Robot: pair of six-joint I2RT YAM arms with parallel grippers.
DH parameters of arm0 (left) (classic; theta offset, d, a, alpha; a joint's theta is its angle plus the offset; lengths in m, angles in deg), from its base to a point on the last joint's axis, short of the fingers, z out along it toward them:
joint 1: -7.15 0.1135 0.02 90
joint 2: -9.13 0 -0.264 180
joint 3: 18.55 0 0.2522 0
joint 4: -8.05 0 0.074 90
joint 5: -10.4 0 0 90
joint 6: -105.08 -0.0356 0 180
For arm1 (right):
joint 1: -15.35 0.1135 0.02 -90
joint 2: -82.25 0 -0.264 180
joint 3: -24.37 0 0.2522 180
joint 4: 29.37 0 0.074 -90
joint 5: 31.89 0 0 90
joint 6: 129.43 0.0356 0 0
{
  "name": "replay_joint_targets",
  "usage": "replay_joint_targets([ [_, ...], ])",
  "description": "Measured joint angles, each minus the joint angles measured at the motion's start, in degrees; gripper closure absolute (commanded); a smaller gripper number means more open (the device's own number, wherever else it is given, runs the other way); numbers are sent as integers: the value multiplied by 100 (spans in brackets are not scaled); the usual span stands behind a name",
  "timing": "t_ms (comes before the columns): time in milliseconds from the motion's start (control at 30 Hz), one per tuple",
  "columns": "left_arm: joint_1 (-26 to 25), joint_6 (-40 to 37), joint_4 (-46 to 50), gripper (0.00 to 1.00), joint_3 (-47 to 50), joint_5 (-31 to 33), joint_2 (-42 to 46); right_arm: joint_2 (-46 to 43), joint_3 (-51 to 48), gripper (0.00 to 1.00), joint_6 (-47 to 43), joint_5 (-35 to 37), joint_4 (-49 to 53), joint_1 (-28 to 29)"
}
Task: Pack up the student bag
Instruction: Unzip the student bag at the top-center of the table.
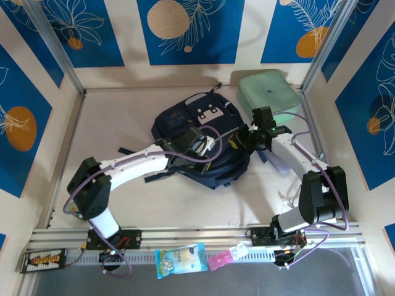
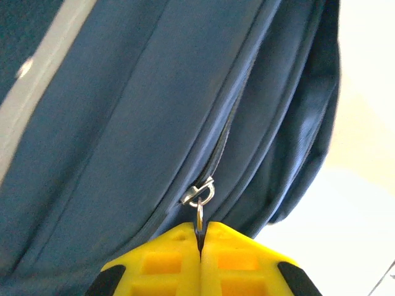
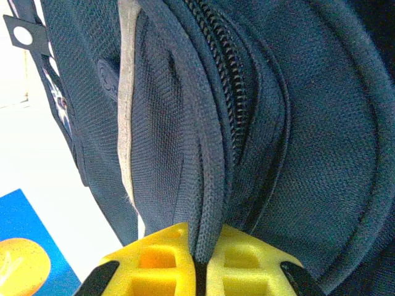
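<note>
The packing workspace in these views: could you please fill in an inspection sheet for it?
Surface: pale table, with the bag lying near its middle.
Job's things: navy student bag, lying flat, with both arms at it.
Clutter: mint green zip case in the far right corner; light-blue packet and small pink item on the near rail.
Grippers: left tool shut on the zip pull; right tool shut on a fabric edge of the bag beside a zip.
Cables: purple cables run along both arms; one loops over the bag.
Surroundings: blue-and-cream patterned walls; metal frame posts.
</note>
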Motion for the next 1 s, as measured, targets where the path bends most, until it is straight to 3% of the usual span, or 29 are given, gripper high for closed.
replay_joint_targets([
  [300, 455, -90, 317, 100, 629, 688, 651, 35, 142, 93, -216, 20, 203, 42],
  [467, 999, -343, 297, 100, 501, 688, 472, 216, 341, 93, -417, 39, 280, 68],
  [633, 1237, -553, 267, 100, 382, 688, 249, 487, 599, 92, -743, 9, 278, 98],
  [867, 1646, -514, 37, 100, 1001, 826, 894, 1252, 1349, 89, -1290, -297, 304, 531],
  [900, 1718, -476, 35, 96, 1115, 857, 1029, 1370, 1469, 87, -1338, -321, 289, 625],
  [1000, 1978, -369, 166, 66, 1425, 940, 1386, 1622, 1735, 60, -1464, -313, 184, 914],
])
